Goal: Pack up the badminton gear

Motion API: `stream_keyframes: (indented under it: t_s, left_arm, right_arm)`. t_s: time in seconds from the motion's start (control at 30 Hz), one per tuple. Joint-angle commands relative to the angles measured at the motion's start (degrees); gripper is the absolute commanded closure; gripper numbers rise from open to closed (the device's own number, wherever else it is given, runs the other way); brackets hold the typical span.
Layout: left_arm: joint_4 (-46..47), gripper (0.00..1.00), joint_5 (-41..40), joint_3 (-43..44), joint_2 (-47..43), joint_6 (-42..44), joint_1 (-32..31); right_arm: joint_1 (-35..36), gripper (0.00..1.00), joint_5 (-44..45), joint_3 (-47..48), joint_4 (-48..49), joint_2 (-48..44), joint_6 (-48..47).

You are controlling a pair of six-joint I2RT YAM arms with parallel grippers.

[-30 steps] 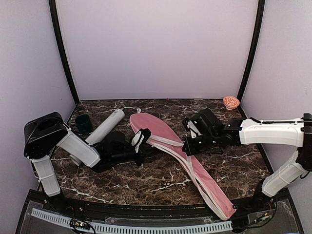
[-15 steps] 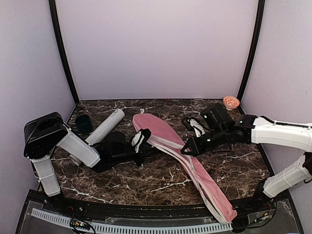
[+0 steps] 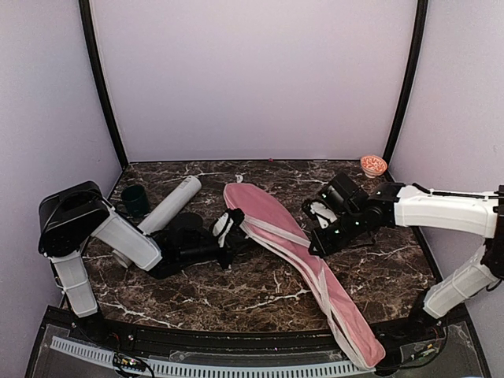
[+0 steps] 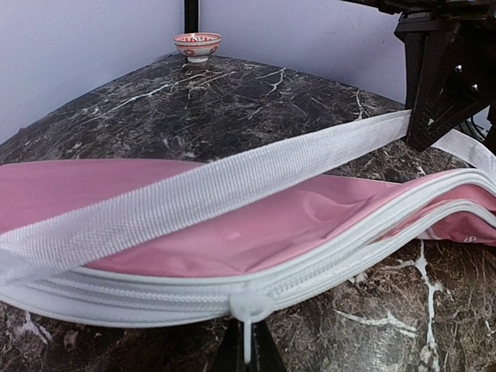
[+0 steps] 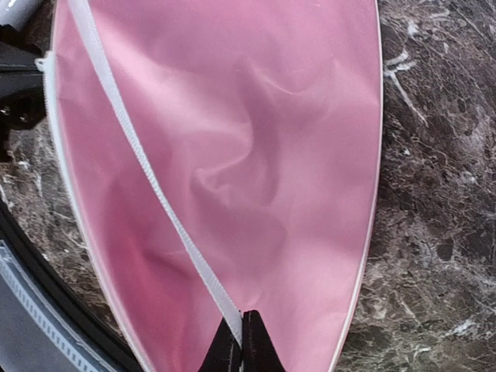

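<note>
Cover point(image 3: 293, 240) lies slantwise on the desk point(image 3: 236, 291), far centre to near right, left jaws clamped on its zip pull point(image 4: 246, 304), right jaws on its strap point(image 4: 232, 182), so zipping seems in hand; next, draw the pull along the edge, strap taut.

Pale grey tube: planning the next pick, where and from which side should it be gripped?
Probably the far half of the pale grey tube, from above, jaws across its width. It lies flat and diagonal; the left arm covers its near end, and the green cup crowds its left side.
</note>
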Motion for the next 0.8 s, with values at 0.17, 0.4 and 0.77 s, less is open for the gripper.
stream_keyframes:
  t_s: [0.17,0.4,0.77]
  left_arm:
    - [-0.4,1.0,0.2,1.6,-2.0,0.8,0.3]
    - [-0.8,1.0,0.4,2.2,-2.0,0.7,0.3]
    - [-1.3,1.0,0.8,2.5,-1.8,0.6,0.3]
  right_arm:
    - [0.7,0.67,7.4,1.7,-3.3,1.0,-1.5]
    - [3.5,0.5,5.2,3.5,-0.9,-3.6,-3.2]
    - [5.8,0.6,7.5,3.7,-2.4,-0.6,-3.3]
